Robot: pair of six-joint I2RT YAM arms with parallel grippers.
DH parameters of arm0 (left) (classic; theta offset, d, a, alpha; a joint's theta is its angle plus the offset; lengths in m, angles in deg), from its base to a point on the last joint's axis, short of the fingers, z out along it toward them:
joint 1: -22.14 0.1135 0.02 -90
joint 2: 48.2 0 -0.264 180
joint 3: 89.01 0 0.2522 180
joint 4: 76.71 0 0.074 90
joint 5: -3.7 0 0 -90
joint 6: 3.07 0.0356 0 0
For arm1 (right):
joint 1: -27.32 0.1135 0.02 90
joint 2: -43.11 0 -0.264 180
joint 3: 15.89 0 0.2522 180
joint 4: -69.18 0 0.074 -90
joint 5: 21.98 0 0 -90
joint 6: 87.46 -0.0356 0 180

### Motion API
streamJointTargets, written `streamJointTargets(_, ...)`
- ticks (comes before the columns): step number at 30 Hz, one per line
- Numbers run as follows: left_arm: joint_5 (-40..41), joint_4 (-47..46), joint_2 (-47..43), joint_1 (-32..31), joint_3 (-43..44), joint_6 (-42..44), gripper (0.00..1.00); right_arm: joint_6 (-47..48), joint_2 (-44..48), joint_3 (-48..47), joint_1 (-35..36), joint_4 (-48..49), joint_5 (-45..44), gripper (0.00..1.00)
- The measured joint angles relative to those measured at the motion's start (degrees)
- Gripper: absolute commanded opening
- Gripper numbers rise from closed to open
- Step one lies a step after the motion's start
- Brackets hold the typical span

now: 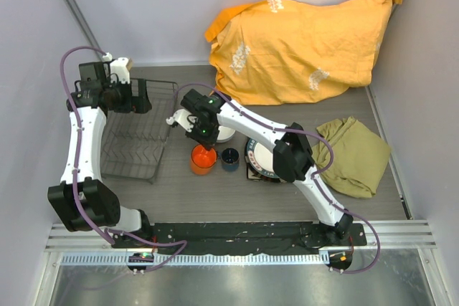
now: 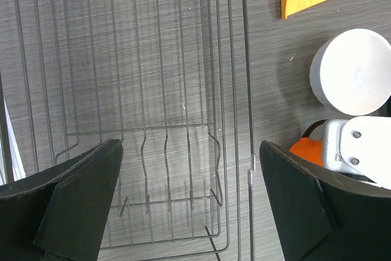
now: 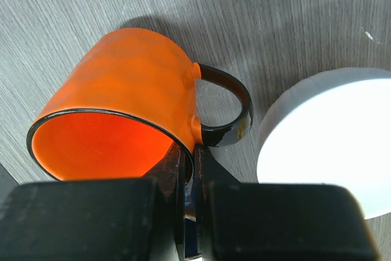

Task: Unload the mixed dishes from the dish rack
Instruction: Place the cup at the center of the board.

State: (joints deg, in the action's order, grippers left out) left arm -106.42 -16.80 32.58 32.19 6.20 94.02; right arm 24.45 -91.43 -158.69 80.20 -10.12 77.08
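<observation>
From above, the dish rack (image 1: 136,137) is sitting at the left of the frame with no dishes in it. The left end effector (image 1: 141,97) is hanging over the rack's upper end. The right end effector (image 1: 204,142) is reaching to the middle of the table (image 1: 186,191) and holding the orange mug (image 1: 203,160) just right of the rack. The small blue cup (image 1: 230,158) is standing just beside the mug. The white bowl (image 1: 225,132) is lying just above them, and the round plate (image 1: 259,157) is peeking out from under the arm further right.

The left wrist view is looking straight down into the rack. It is showing every bar bare, which is harder to see from above. The left fingers are standing wide apart at the bottom corners and are holding nothing. At the right, the bowl is showing its open inside, so it is standing upright.

Only the right wrist view is showing the grip. The fingers are pinching the mug's rim next to the handle, one inside and one outside. The bowl is sitting close on the right. I cannot tell if the mug is touching the table.

I am guessing the arm is setting the mug down. It should be lowering it flat, opening gently, then lifting straight up, keeping clear of the bowl and cup.
</observation>
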Motion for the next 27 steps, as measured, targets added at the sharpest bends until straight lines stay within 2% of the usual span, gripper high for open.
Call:
streamJointTargets(7,-0.02,0.00,0.00,0.00,-0.37,0.76,1.00,0.57,-0.50,-0.96,0.44,-0.57,-0.79,0.03)
streamJointTargets(11,-0.22,0.00,0.00,0.00,-0.70,0.87,1.00,0.72,-0.55,-1.09,0.57,-0.74,-1.03,0.11)
streamJointTargets(15,-0.44,0.00,0.00,0.00,-0.85,0.92,1.00,0.87,-1.07,-1.75,0.63,-0.92,-1.20,0.26)
streamJointTargets(27,-0.63,0.02,0.00,0.00,-1.33,0.94,1.00,0.94,-1.70,-2.14,0.70,-0.46,-1.64,0.37)
